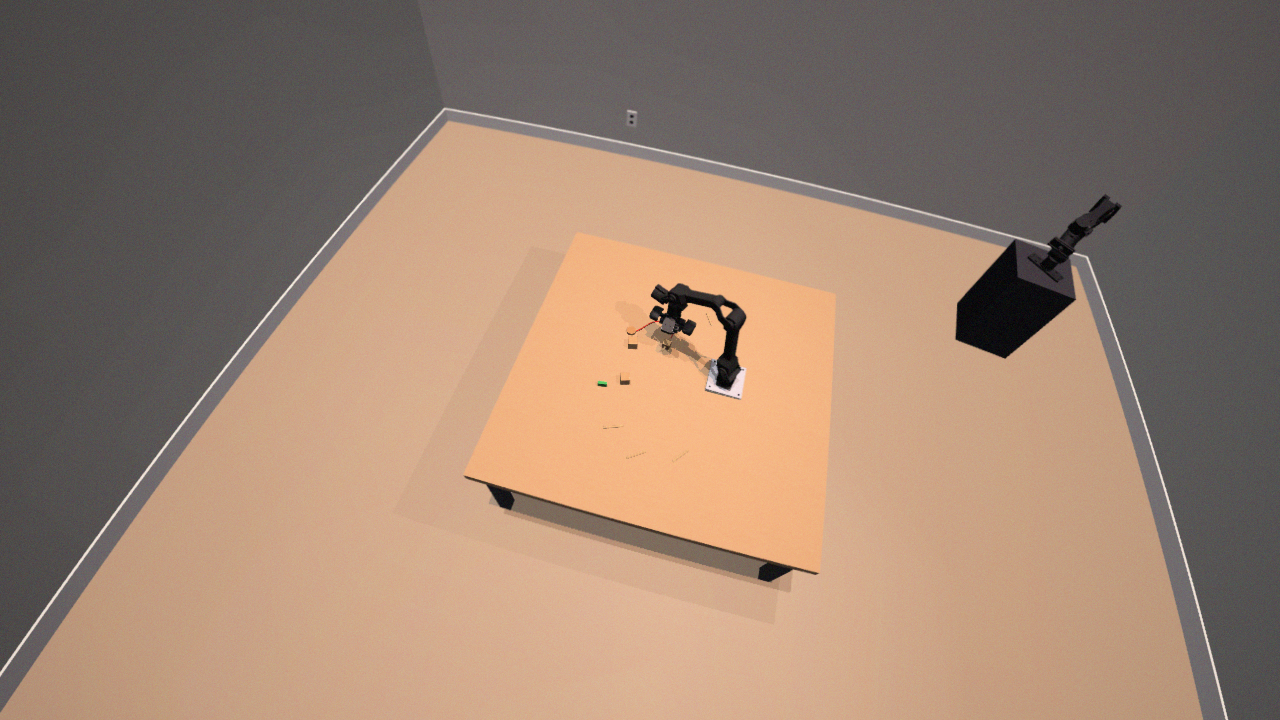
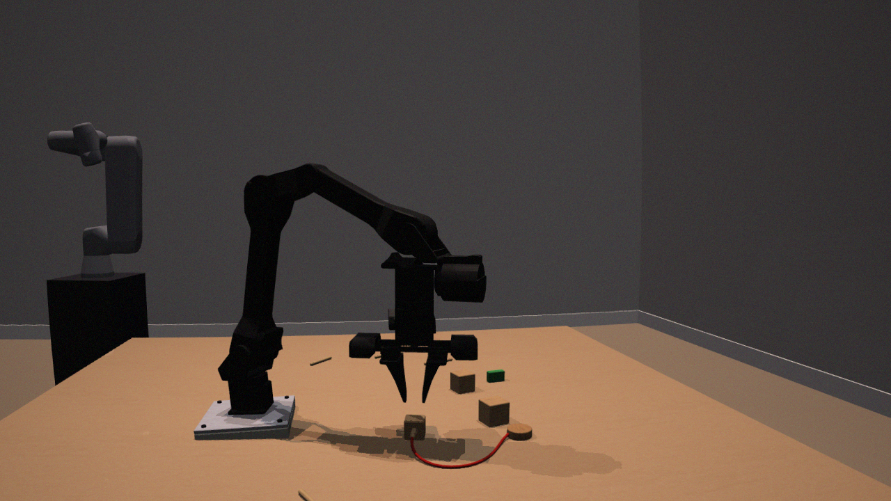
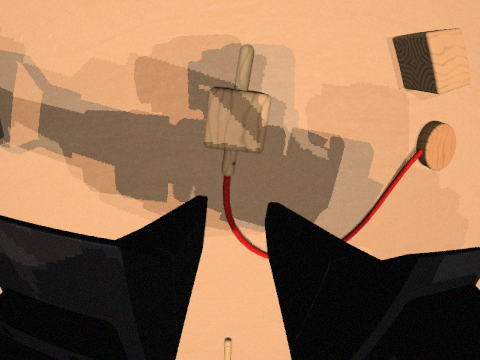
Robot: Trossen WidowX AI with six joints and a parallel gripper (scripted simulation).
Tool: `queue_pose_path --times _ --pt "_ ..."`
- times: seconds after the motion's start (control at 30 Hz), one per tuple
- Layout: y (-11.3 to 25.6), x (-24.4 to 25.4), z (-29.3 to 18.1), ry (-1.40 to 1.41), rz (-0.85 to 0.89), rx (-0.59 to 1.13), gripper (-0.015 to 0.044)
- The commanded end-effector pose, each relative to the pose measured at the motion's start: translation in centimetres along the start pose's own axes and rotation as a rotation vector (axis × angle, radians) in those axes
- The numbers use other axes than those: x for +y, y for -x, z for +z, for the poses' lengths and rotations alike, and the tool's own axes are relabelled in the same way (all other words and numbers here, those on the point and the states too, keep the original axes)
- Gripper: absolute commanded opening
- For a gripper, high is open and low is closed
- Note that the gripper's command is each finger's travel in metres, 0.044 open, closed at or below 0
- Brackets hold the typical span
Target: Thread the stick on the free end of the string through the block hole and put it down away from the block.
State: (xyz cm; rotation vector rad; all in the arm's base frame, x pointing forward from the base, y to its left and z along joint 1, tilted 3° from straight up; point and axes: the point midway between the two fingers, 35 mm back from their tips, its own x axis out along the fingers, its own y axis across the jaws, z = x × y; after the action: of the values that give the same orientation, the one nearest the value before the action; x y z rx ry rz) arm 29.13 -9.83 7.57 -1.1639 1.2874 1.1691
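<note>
The holed wooden block [image 2: 416, 420] [image 3: 235, 120] rests on the table. The stick [image 3: 245, 67] passes through it. In the wrist view its rounded tip shows beyond the block's top side, and its string end shows as a short stub at the bottom side. The red string [image 1: 644, 327] [image 2: 451, 465] [image 3: 227, 195] runs from that stub in a curve to the round button [image 1: 630, 331] [image 2: 519, 431] [image 3: 442, 146]; the right finger hides part of it in the wrist view. My gripper [image 2: 415, 400] [image 3: 236, 209] is partly open and empty, above the table near the block, touching neither block nor stick.
A plain wooden cube [image 1: 632, 344] [image 2: 493, 412] [image 3: 452, 60] stands near the button. Another cube [image 1: 624, 379] [image 2: 462, 381] and a green block [image 1: 602, 384] [image 2: 495, 376] lie farther off. Loose sticks lie around, one [image 3: 228, 350] between the fingers' lower parts in the wrist view, on the table.
</note>
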Motion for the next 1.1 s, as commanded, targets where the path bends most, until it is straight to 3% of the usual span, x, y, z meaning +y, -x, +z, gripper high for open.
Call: queue_pose_path --times 0.0,0.2,0.67,1.07 --pt "2.6 0.3 0.0 -0.002 -0.006 0.001 0.0124" --pt "2.2 0.0 0.0 -0.062 -0.021 0.004 0.0124" --pt "2.3 -0.1 2.4 -1.354 -0.006 -0.022 0.0124" --pt "2.3 -0.1 3.6 -1.904 0.01 -0.027 0.0124"
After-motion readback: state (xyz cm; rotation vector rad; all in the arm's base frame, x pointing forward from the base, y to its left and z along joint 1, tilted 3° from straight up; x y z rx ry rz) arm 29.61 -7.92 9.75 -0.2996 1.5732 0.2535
